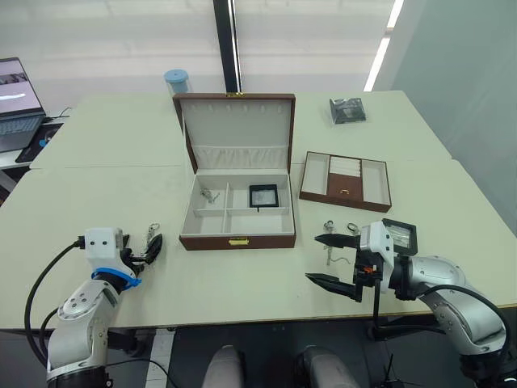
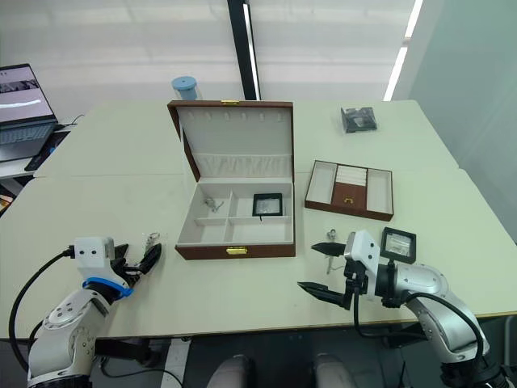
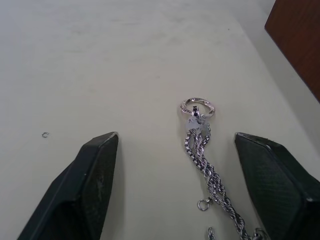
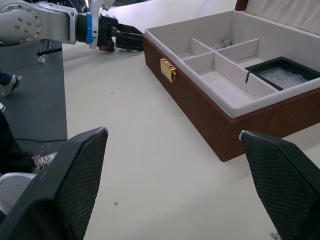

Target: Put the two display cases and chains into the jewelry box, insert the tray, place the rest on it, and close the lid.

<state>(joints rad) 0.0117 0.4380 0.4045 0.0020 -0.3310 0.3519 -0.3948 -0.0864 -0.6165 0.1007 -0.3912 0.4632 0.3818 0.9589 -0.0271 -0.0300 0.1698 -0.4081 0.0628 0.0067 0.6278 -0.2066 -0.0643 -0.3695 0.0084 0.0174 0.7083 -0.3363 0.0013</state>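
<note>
While the jewelry box stands open on the table, lid upright, one display case lies in its right rear compartment and what seems a chain in the left rear. Another chain lies between the open left gripper's fingers. The right gripper gapes empty near a second case; the tray sits right of the box.

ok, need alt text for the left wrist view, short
A silver chain with a round ring clasp lies on the pale table between the open jaws of the left gripper, not yet gripped. A corner of the reddish-brown jewelry box shows at one edge.
</note>
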